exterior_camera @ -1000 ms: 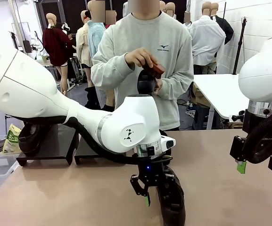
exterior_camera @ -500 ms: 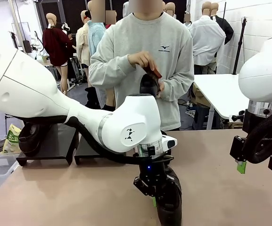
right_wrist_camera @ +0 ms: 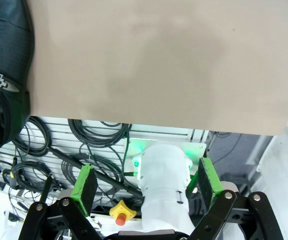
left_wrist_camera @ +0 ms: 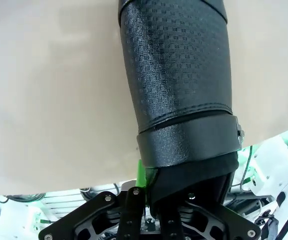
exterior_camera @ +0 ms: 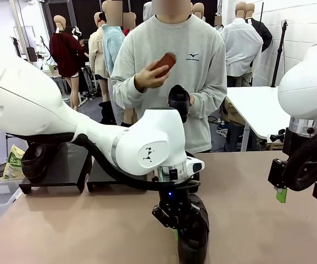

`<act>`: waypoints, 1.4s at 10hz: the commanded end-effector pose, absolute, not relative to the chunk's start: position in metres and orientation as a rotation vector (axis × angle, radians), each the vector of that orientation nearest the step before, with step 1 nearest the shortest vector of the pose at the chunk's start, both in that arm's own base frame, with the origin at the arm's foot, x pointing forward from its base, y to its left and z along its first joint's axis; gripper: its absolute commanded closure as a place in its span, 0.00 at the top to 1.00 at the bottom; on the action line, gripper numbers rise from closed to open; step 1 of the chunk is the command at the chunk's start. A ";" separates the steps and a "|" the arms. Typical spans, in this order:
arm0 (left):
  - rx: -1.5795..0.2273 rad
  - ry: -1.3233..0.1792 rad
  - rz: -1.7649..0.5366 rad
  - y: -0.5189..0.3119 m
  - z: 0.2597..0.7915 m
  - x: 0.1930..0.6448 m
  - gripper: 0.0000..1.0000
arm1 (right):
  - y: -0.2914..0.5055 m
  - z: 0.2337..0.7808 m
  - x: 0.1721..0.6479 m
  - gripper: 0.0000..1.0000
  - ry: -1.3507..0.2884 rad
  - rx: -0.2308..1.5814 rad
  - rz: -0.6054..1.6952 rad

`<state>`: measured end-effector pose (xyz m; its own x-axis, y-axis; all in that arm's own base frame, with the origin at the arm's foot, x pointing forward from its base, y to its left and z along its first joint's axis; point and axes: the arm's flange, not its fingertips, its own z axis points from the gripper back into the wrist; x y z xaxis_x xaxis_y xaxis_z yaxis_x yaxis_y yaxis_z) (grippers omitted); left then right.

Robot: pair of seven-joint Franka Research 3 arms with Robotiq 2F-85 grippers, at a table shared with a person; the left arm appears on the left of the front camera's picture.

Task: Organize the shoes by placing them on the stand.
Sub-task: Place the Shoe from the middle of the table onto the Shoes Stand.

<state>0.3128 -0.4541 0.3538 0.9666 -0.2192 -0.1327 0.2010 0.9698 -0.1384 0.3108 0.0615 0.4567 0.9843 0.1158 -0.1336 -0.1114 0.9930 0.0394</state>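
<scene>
My left pincer point(exterior_camera: 175, 221) is down at the near middle of the table point(exterior_camera: 65, 231), pressed together on the collar of a black shoe point(exterior_camera: 194, 237). From my wrist I see one green pad point(left_wrist_camera: 141, 172) outside the rim and the other finger tucked inside the opening. The shoe point(left_wrist_camera: 178, 75) stretches away from me, toe far, and looks to be lying on the table. My right pincer point(exterior_camera: 300, 192) hangs spread and empty over the right side, well apart. The stand point(exterior_camera: 65, 162) waits far left with a second shoe point(exterior_camera: 34, 162) on it. Across the table, the person's hand point(exterior_camera: 188, 99) holds a third shoe point(exterior_camera: 178, 99). Now the feel of it, as I judge: light, with an embossed upper stiff enough to keep its shape but a thin, soft collar. Pinched at the heel end, the toe will want to droop and swing. The surface looks a bit glossy, so a bite deep on the heel collar is what I want, not just the lip.
</scene>
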 end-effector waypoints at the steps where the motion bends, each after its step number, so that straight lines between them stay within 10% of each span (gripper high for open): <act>1: -0.165 0.148 -0.189 -0.408 0.395 0.305 0.00 | 0.061 0.458 0.310 1.00 0.143 0.035 0.128; 14: -0.256 -0.141 0.097 -0.093 0.536 0.361 0.00 | 0.061 0.458 0.310 1.00 0.143 0.035 0.128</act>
<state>0.3663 -0.0858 0.5369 0.9866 0.0664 0.1488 -0.0467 0.9901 -0.1321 0.3107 0.0616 0.4567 0.9842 0.1162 -0.1337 -0.1118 0.9929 0.0399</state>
